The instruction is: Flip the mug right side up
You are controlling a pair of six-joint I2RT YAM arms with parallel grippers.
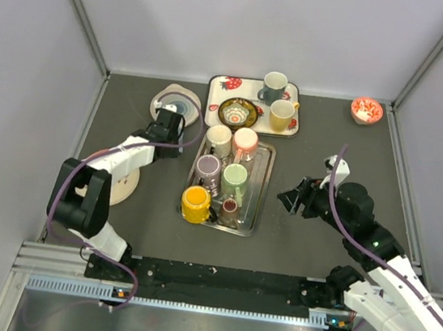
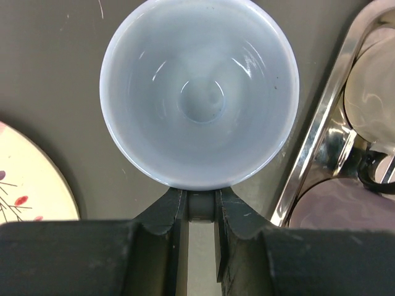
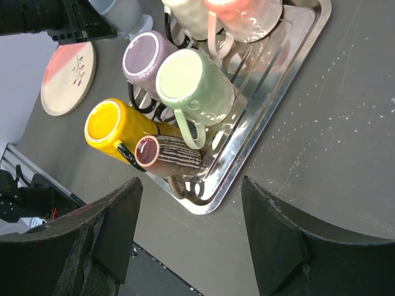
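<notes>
Over the dark table (image 1: 293, 244), left gripper (image 2: 200, 208) clamps the handle of the pale mug (image 2: 200, 92), right gripper (image 3: 191, 234) hanging wide open.

Dark tabletop (image 1: 292, 252), pale grey walls (image 1: 248, 22) on three sides.

Steel tray (image 1: 262, 189) mid-table holds six mugs: cream mug (image 1: 218, 139), pink mug (image 1: 245, 142), purple mug (image 1: 208, 168), green mug (image 1: 235, 177), yellow mug (image 1: 195, 203), brown striped mug (image 1: 229, 209). Just behind it, a strawberry-print tray (image 1: 215, 99) carries a grey mug (image 1: 275, 83), a pale yellow mug (image 1: 281, 115) and a patterned bowl (image 1: 237, 113). Small red bowl (image 1: 367, 111) sits back right, and a floral plate (image 3: 68, 77) lies left of the steel tray.
</notes>
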